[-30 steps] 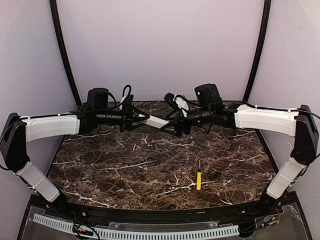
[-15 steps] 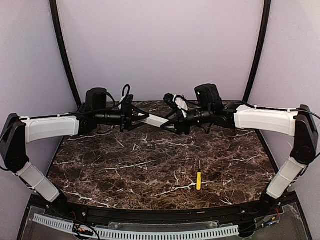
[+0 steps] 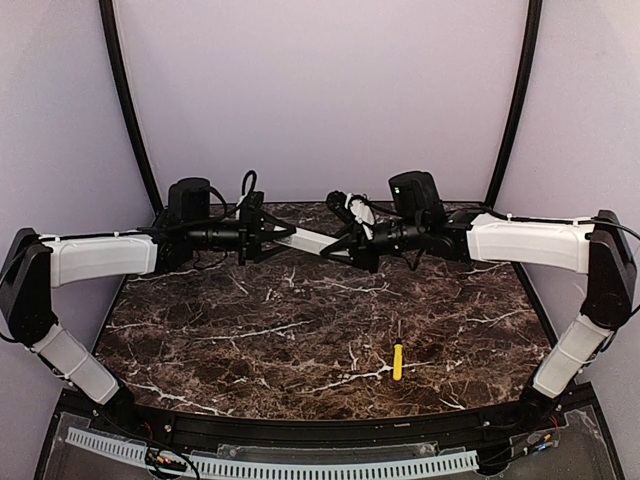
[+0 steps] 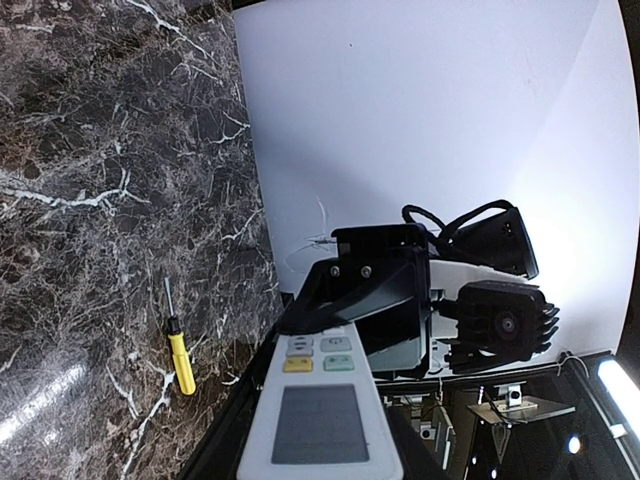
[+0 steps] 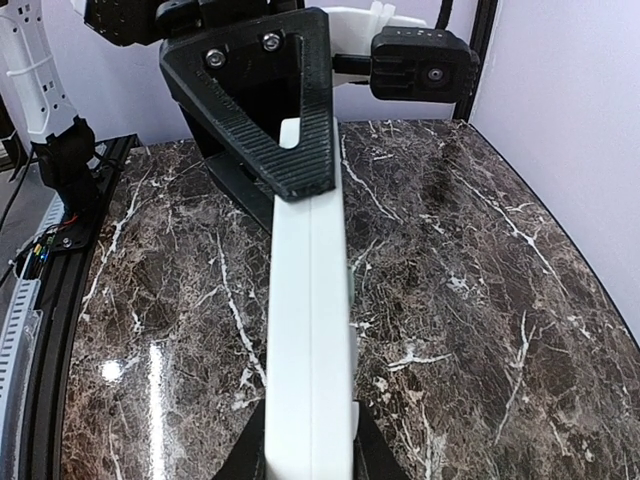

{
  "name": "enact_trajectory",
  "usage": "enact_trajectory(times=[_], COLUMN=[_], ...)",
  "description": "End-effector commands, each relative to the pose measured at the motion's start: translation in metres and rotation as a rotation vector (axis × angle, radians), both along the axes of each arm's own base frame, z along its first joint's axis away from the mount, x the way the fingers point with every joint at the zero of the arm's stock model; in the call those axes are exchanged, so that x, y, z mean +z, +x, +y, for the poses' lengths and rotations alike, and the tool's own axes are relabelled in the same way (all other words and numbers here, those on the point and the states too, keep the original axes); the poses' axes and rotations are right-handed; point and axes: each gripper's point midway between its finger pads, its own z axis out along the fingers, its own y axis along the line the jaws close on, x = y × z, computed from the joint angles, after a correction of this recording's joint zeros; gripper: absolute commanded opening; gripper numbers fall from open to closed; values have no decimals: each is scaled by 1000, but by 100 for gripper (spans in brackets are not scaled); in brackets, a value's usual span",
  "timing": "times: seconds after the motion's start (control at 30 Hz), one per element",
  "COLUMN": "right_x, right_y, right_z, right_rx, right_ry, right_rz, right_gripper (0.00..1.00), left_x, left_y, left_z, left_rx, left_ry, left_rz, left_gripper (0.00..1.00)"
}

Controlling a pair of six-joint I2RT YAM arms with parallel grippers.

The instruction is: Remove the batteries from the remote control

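Observation:
The white remote control (image 3: 312,242) hangs in the air over the back of the table, stretched between both arms. My left gripper (image 3: 272,238) is opening at its left end; in the left wrist view the remote control (image 4: 322,425) shows its grey display and small buttons. My right gripper (image 3: 352,250) is shut on the other end, and in the right wrist view the remote control (image 5: 310,330) shows a plain white side with a seam, my fingers pressed to both flanks at the bottom edge. The batteries are hidden.
A yellow-handled screwdriver (image 3: 397,361) lies on the dark marble table (image 3: 250,340), right of centre toward the front, also seen in the left wrist view as the screwdriver (image 4: 179,358). White walls enclose the back and sides.
My right gripper's jaws have closed onto the remote's end. Both arms have barely moved, and the remote has stayed between them.

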Motion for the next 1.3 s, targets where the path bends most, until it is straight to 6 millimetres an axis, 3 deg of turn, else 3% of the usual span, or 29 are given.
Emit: enact_trajectory(times=[0.0,0.13,0.2,0.37,0.57,0.83,1.1,1.27], right_x=[-7,-13,-17,-23,-5,29,18,20], right_y=[-3,2,0,-17,-43,-60,-57,-57], right_z=[-4,-20,-28,-40,-49,-53,-49,-48], right_rx=[-15,-71,-77,-25,123,247,249,260], right_ry=[8,2,3,11,78,136,128,130], right_rz=[110,195,259,417,639,728,771,773], right_gripper=[0,0,0,0,0,0,0,0], left_x=[12,-3,-14,-28,-5,20,30,27], left_y=[-2,6,11,20,5,-20,-47,-52], left_z=[8,17,25,41,18,-8,-18,-19], left_rx=[-6,21,37,39,-101,-329,-446,-463], left_ry=[19,143,251,433,258,12,-112,-115], left_rz=[-147,-245,-312,-515,-714,-699,-666,-651], left_gripper=[46,73,79,81,80,75,75,80])
